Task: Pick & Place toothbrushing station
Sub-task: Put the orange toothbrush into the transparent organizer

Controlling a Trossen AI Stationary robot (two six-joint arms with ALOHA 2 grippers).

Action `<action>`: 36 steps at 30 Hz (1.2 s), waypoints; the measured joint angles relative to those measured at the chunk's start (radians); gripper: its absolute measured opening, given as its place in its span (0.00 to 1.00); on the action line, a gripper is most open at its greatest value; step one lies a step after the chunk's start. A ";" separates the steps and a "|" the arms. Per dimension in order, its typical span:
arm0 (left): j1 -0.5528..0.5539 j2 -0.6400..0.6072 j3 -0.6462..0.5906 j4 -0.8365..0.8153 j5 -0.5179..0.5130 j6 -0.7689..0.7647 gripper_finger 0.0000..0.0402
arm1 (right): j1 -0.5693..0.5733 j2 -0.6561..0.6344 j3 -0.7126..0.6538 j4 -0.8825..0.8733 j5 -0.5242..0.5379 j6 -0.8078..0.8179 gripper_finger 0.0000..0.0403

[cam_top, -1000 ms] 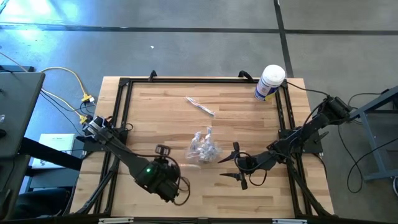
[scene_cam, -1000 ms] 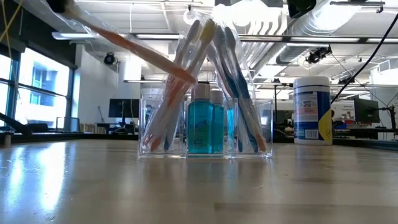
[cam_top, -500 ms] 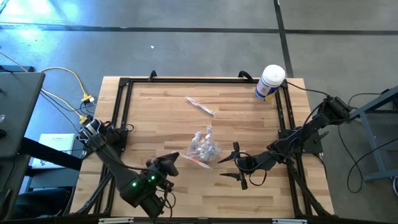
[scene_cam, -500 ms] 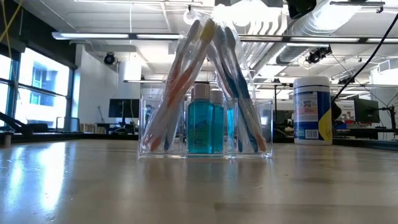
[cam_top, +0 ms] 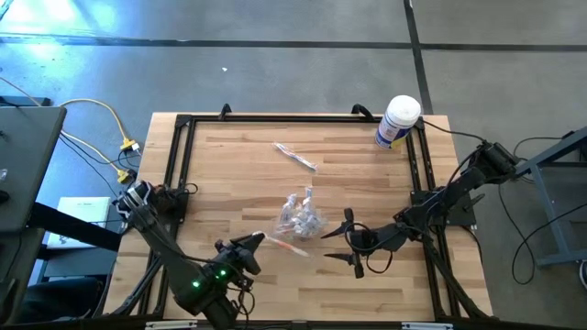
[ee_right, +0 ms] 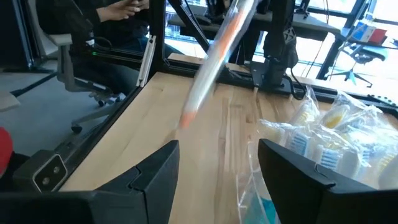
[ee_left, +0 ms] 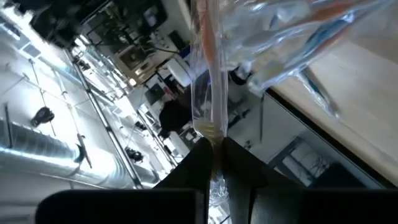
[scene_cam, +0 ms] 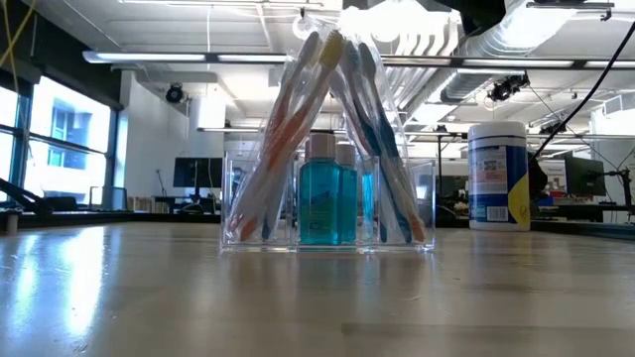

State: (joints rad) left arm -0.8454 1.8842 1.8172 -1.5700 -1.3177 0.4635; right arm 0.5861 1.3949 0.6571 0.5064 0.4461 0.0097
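On the desk (cam_top: 367, 156), the toothbrushing station (cam_top: 301, 218) stands near the centre: a clear, hard plastic holder, top-heavy with brushes and small blue bottles (scene_cam: 319, 203), probably light, slick and easily tipped. Its low side walls look the safest hold. The right claw (cam_top: 341, 240), fingers spread and empty, rests just beside it at about 4 o'clock. The left claw (cam_top: 249, 246), at 8 o'clock, pinches a wrapped orange toothbrush (cam_top: 292, 245) pointing past the station.
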 joint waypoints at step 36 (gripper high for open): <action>0.045 -0.192 -0.377 0.000 0.271 -0.209 0.05 | -0.046 0.003 0.000 -0.047 0.000 0.129 0.52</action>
State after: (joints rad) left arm -0.8007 1.6922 1.4399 -1.5700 -1.0466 0.2540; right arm 0.5397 1.3982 0.6571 0.4596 0.4464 0.1383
